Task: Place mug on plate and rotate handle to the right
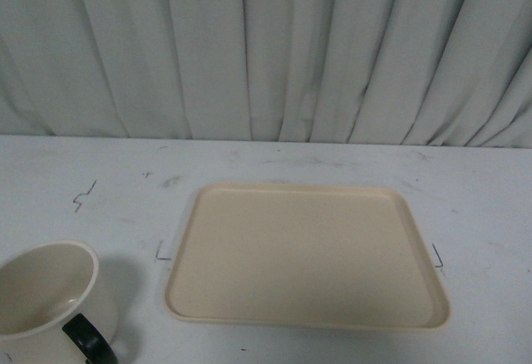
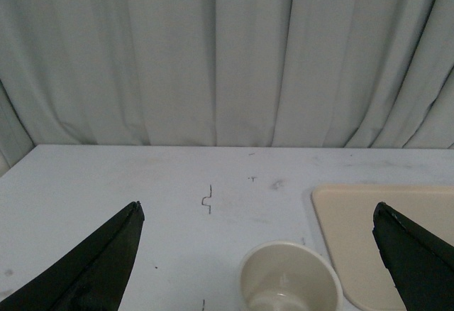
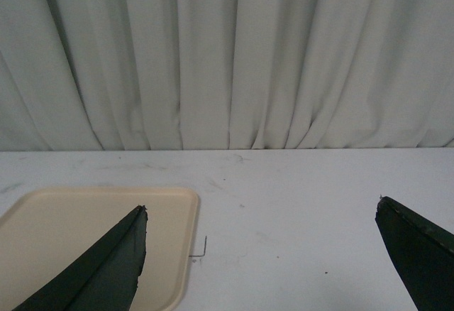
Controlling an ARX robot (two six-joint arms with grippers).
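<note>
Cream-white mug (image 1: 46, 297) sits at the lower left corner of the front view, cut off by the frame edge, its open mouth showing an empty inside and its black loop handle (image 1: 87, 339) at the lower right of the body, toward the camera. It stands on the white table (image 1: 465, 214), not on the plate (image 1: 307, 256), which lies bare at the centre of the frame, clear of the mug and to its right. Small black pen marks (image 1: 83, 196) dot the tabletop at the left, and a pale pleated curtain (image 1: 266, 48) fills the upper half. From the left wrist, the left gripper (image 2: 257, 206) is spread wide and holds nothing, its dark fingers (image 2: 99, 268) framing the mug (image 2: 289, 279) and a corner of the plate (image 2: 347, 233). The right gripper (image 3: 262, 204) is likewise spread wide and empty, above the table with the plate's corner (image 3: 71, 219) beside one finger.
</note>
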